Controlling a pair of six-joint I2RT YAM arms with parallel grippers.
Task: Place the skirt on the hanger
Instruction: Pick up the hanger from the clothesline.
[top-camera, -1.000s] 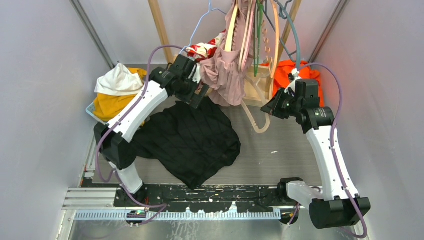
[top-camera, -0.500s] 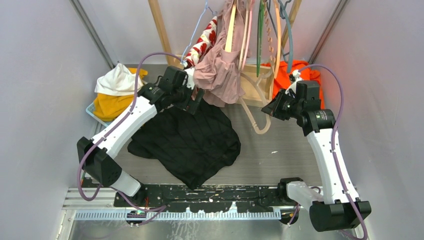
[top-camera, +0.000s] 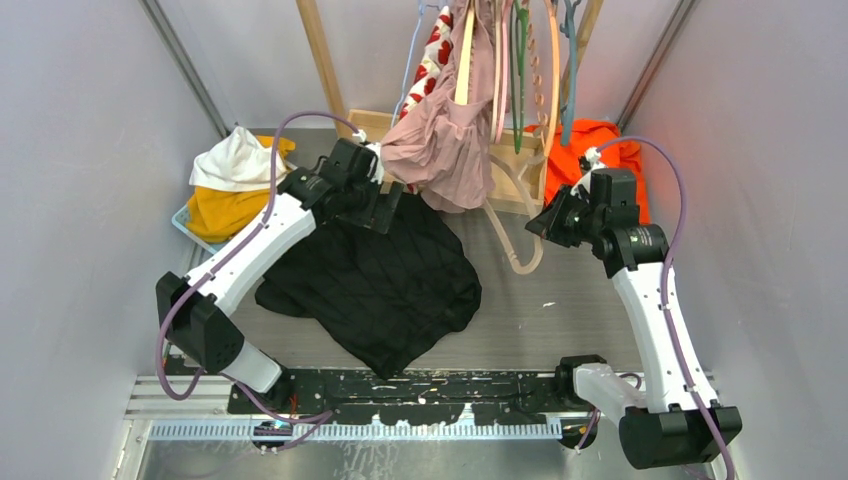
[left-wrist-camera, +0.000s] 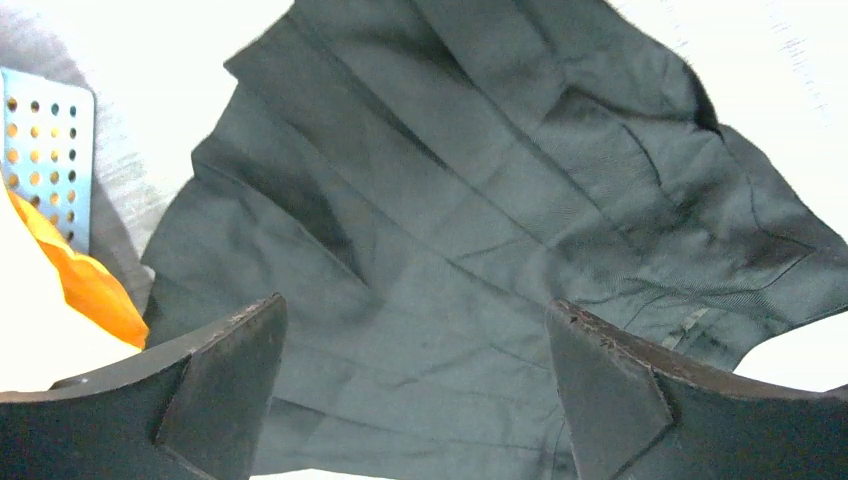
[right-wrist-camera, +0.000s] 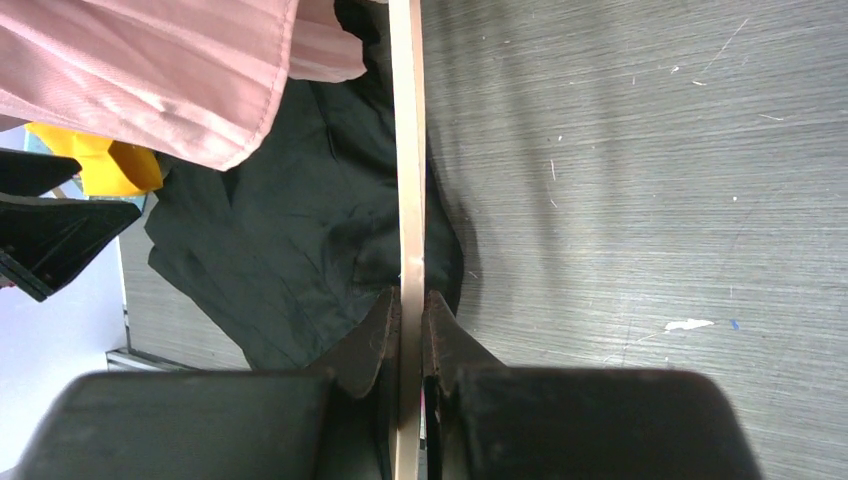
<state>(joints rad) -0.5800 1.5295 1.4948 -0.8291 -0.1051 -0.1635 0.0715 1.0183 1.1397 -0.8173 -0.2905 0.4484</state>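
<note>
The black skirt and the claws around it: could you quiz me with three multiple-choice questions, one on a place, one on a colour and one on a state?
1. Where is the black skirt?
A. Hanging on the rack
B. Spread on the table
C. In the blue basket

2. What colour is the heap of cloth beyond the right arm?
A. Orange
B. Green
C. Black

3. How does the right gripper stand?
A. Wide open, holding nothing
B. Shut on the pale hanger
C. Shut on the skirt

Answers:
1 B: the top view shows the skirt lying flat between the arms.
2 A: the heap is bright orange.
3 B: in the right wrist view both fingers pinch the hanger's thin bar.
</note>
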